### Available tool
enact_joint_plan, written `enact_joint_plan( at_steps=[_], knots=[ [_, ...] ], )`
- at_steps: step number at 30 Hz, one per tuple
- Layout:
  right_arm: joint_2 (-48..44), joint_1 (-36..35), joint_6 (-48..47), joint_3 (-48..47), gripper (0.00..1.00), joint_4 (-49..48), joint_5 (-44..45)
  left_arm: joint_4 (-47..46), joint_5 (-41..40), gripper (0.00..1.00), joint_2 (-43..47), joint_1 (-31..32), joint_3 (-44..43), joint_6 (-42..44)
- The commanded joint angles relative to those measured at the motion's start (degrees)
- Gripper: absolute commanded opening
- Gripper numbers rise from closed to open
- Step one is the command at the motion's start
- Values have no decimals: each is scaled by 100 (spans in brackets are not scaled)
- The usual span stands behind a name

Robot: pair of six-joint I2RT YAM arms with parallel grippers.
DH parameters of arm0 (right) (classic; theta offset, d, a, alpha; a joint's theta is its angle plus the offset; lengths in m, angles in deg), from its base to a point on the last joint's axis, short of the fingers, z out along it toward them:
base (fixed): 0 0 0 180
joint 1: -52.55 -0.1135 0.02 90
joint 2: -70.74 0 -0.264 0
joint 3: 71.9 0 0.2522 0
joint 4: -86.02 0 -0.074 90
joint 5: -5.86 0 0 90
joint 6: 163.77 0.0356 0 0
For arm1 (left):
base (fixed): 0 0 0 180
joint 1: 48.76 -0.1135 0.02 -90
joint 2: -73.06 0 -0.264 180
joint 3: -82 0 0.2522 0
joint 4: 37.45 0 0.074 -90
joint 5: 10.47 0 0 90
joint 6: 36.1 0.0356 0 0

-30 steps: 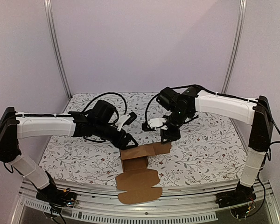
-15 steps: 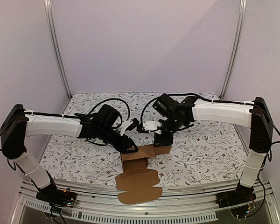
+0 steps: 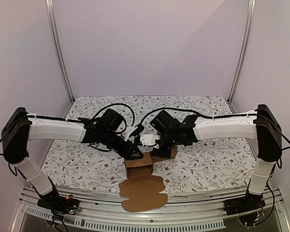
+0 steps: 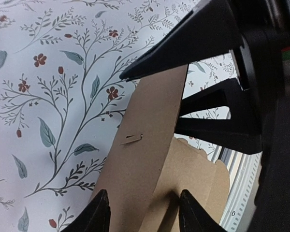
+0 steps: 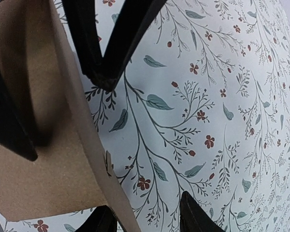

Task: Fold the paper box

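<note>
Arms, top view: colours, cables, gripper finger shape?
The left arm and right arm have white link shells, black joints and wrists, and loose black cables looping over the wrists. The left gripper and right gripper have matte black, tapered, pointed fingers.

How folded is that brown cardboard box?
Partly folded: the paper box has its far panels standing upright, while its near flaps lie spread flat.

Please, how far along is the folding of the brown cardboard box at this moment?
Done: the plain brown kraft cardboard box has its side walls standing up, forming a small open carton. In hand: the left gripper and the right gripper each straddle one upright wall, fingers apart. Left: the rounded lid flaps lie spread out over the front edge of the floral table cover, so the top is not closed.
</note>
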Motion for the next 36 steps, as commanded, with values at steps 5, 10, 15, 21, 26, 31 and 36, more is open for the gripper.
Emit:
enact_joint_plan(
  at_steps=[5,10,15,21,26,31,36],
  knots=[
    [-4,-156,756,138,43,-921,116,-231,129,47,-237,-190,74,-206],
    [-167,-82,769,0,46,-392,188,-260,168,47,-201,-237,73,-212],
    [-744,567,507,-185,48,711,-697,-258,224,47,-179,-247,79,-201],
    [-1233,1550,-66,-38,48,1292,-1517,-330,315,46,-248,-247,71,-216],
    [-715,2023,-194,-323,45,1087,-1259,-329,362,44,-292,-247,30,-230],
    [-55,2023,-265,-404,45,857,-1433,-345,104,49,-1,-247,22,-311],
    [-66,2007,-196,-239,45,914,-1693,-678,-1623,58,1871,105,498,-288]
  ],
)
